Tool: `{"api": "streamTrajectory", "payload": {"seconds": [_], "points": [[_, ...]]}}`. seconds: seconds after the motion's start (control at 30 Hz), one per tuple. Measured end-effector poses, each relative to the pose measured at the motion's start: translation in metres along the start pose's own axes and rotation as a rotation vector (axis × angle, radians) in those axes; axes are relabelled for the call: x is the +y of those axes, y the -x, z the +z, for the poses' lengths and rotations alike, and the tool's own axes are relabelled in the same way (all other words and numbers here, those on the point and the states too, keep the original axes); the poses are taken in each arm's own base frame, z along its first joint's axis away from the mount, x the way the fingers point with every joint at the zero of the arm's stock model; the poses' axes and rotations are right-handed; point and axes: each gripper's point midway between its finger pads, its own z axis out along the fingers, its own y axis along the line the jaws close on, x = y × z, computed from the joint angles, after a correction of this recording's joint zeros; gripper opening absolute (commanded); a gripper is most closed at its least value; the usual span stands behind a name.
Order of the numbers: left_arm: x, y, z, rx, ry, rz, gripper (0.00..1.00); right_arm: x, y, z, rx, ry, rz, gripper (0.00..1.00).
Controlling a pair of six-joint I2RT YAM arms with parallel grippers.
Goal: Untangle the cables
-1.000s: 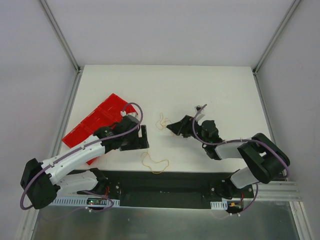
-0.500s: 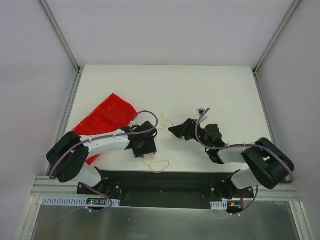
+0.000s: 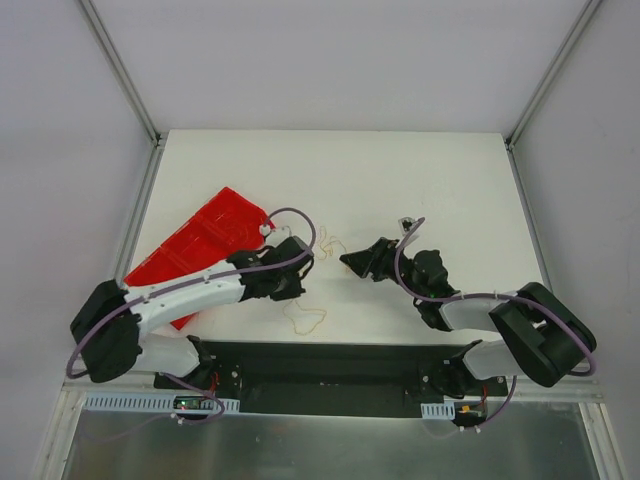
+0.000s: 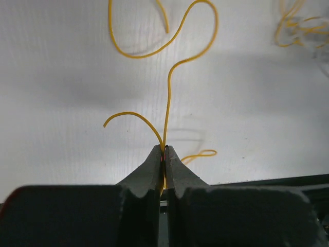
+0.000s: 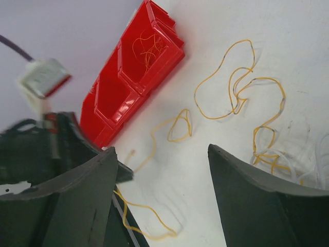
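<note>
While the left gripper (image 4: 164, 154) in its own wrist view is pressed tight on one yellow wire (image 4: 168, 87), that wire curls away over the white table (image 4: 61, 77), apart from the small clump (image 4: 300, 23) in the top corner. From the right wrist, the right gripper (image 5: 162, 148) is spread wide and holds nothing. Loose yellow loops (image 5: 236, 87) lie just beside the clump, and a few wires (image 5: 144, 51) sit in the red bin (image 5: 108, 108). From above, the clump lies between both grippers. I think the job is partly done, with the clump left to pull apart.
</note>
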Motion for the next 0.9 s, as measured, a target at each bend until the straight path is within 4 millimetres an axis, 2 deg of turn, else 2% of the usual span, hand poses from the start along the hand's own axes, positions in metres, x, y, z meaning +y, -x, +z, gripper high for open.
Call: {"api": "streamTrajectory", "payload": {"seconds": [0.13,0.2,0.27,0.33,0.43,0.57,0.63,0.73,0.9], "points": [[-0.009,0.047,-0.056,-0.181,-0.074,0.048,0.00,-0.004,-0.001,0.000,0.005,-0.014,0.001,0.74],[-0.005,0.071,-0.083,-0.261,-0.098,0.047,0.00,-0.005,-0.001,-0.001,0.007,-0.018,0.002,0.74],[0.010,0.096,-0.105,-0.331,-0.092,0.027,0.00,-0.006,-0.001,-0.001,0.008,-0.021,0.003,0.74],[0.033,0.117,-0.123,-0.389,-0.056,0.004,0.00,-0.006,-0.001,-0.001,0.008,-0.024,0.004,0.74],[0.060,0.133,-0.145,-0.455,0.008,0.008,0.00,-0.007,-0.001,-0.001,0.007,-0.025,0.004,0.74],[0.080,0.150,-0.177,-0.530,0.063,0.030,0.00,-0.007,-0.001,-0.001,0.007,-0.024,0.005,0.74],[0.088,0.161,-0.189,-0.563,0.091,0.018,0.00,-0.006,-0.001,-0.001,0.008,-0.023,0.005,0.74],[0.103,0.170,-0.195,-0.580,0.148,-0.023,0.00,-0.006,-0.001,-0.001,0.009,-0.022,0.005,0.74],[0.130,0.178,-0.179,-0.506,0.217,-0.155,0.00,-0.006,-0.001,-0.001,0.011,-0.021,0.005,0.74]]}}
